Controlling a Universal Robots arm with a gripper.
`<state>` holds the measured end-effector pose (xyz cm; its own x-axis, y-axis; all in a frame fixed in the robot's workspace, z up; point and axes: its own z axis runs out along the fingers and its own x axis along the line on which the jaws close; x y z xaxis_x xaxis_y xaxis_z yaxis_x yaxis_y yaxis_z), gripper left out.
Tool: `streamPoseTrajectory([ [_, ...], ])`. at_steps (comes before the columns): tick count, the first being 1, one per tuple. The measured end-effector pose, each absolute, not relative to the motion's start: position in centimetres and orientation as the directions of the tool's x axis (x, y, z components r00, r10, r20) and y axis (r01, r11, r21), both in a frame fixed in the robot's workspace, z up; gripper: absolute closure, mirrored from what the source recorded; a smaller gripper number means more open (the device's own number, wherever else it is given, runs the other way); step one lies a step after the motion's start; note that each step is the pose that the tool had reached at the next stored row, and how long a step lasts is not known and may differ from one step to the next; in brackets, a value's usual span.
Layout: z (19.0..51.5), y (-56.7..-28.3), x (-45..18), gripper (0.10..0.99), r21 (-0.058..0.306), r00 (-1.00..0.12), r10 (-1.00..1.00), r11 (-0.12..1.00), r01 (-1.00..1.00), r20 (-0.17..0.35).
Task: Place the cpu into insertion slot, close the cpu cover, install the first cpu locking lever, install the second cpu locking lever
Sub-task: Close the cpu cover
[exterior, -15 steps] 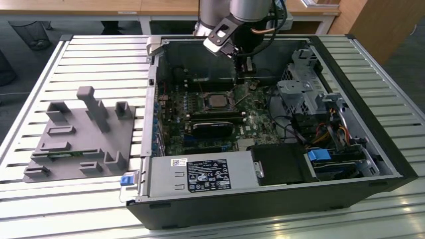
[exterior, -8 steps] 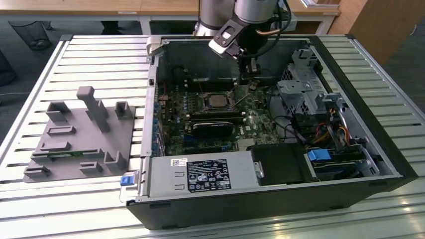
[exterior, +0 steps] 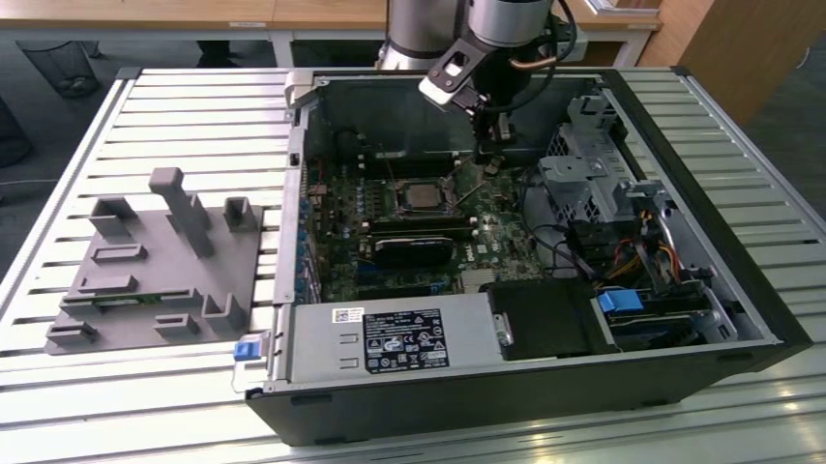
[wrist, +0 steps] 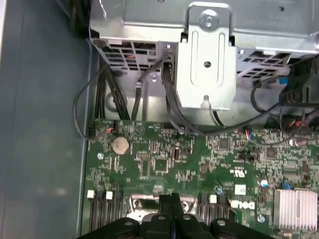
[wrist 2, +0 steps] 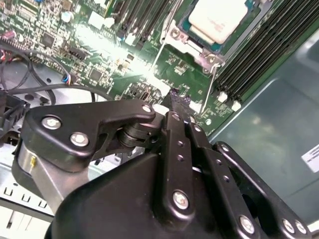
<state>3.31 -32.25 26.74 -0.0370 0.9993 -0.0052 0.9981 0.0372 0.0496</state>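
tool (wrist 2: 177, 98) pinched narrow, empty, near seated chip (wrist 2: 217, 17) | risk: tip skids off lever (wrist 2: 215, 85), gouges board (wrist 2: 99, 55)

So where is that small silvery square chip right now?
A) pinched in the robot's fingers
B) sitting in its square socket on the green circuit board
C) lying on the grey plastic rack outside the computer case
B: in the second wrist view the small silvery square chip sits in its square socket on the green circuit board, and the black fingers are shut on nothing.
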Motion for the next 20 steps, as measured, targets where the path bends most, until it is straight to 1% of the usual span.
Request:
streamPoseTrajectory([
  [20,25.6,-31.9,5.1,0.980,0.050,-0.015,1.000,0.015,0.999,-0.006],
])
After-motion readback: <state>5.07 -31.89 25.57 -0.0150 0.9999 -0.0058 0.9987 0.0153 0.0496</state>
